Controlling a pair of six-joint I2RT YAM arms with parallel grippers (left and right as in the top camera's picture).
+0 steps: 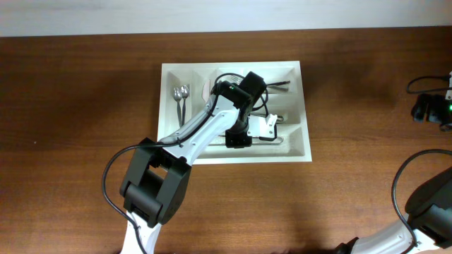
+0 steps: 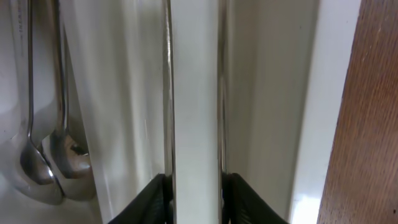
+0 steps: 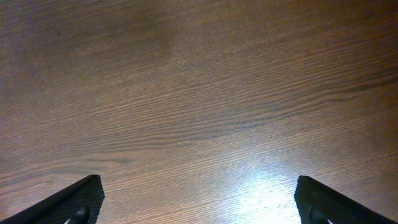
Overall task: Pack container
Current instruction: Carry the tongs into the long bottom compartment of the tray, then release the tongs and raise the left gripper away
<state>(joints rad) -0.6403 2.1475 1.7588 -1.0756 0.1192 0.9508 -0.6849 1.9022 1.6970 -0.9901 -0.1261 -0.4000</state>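
The container is a white divided tray in the middle of the table. My left arm reaches into it, and the left gripper is low over its long lower compartments. In the left wrist view the left gripper has its jaws partly apart, the black fingers standing on either side of a long white strip with thin shiny edges. I cannot tell whether that strip is a divider or a utensil, or whether the fingers press on it. My right gripper is wide open over bare wood with nothing between its fingers.
Two spoons lie in the tray's narrow left compartment. Two more spoons lie in a long compartment beside my left gripper. The tray's outer rim borders brown table wood. The right arm sits at the far right edge.
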